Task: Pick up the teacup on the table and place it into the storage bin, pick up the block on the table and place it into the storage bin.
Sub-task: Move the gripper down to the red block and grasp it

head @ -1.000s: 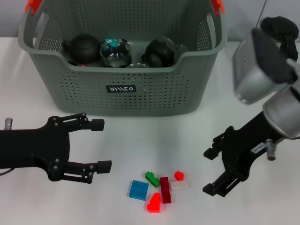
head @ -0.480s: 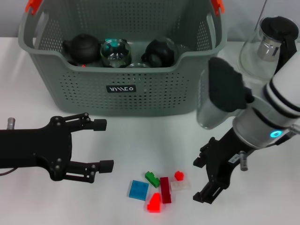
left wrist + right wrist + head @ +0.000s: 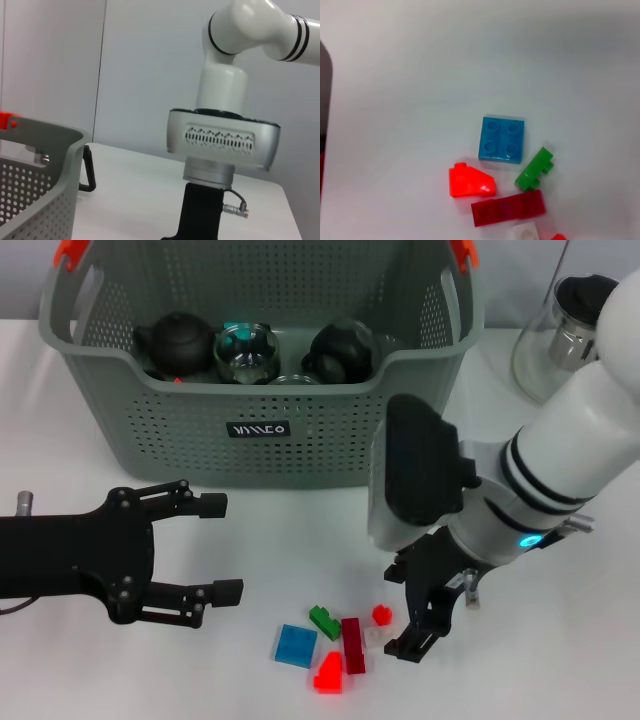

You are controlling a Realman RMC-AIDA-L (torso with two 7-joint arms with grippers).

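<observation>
The right gripper (image 3: 412,612) hangs low over the white table (image 3: 300,530) with its black fingers spread apart and nothing between them, at the right edge of a small cluster of plastic building blocks. Touching or just beside its lower fingertip lies a pale translucent block (image 3: 378,636), and a small round red stud piece (image 3: 381,615) sits just inside the gap of the fingers. Farther from the gripper, toward the robot's left, come a dark red long brick (image 3: 352,644), a green narrow brick (image 3: 324,621), a bright red sloped piece (image 3: 328,674) and a flat blue square plate with four studs (image 3: 295,645). The right wrist view shows the same blocks from above: the blue plate (image 3: 502,139), the green brick (image 3: 535,168) beside it, the red sloped piece (image 3: 471,181) and the dark red brick (image 3: 508,207), all close together but none stacked.

The large grey-green perforated storage bin with orange handle clips (image 3: 260,430) stands well behind the gripper, and the white forearm partly hides its right front corner. Inside it are a dark round teapot (image 3: 177,343), a clear glass cup (image 3: 243,351) and another dark pot (image 3: 340,350). A glass jug with a black lid (image 3: 565,335) stands behind the right arm.

The left gripper (image 3: 215,548) hovers over the table on the other side of the blocks, in front of the bin, fingers apart and empty.
</observation>
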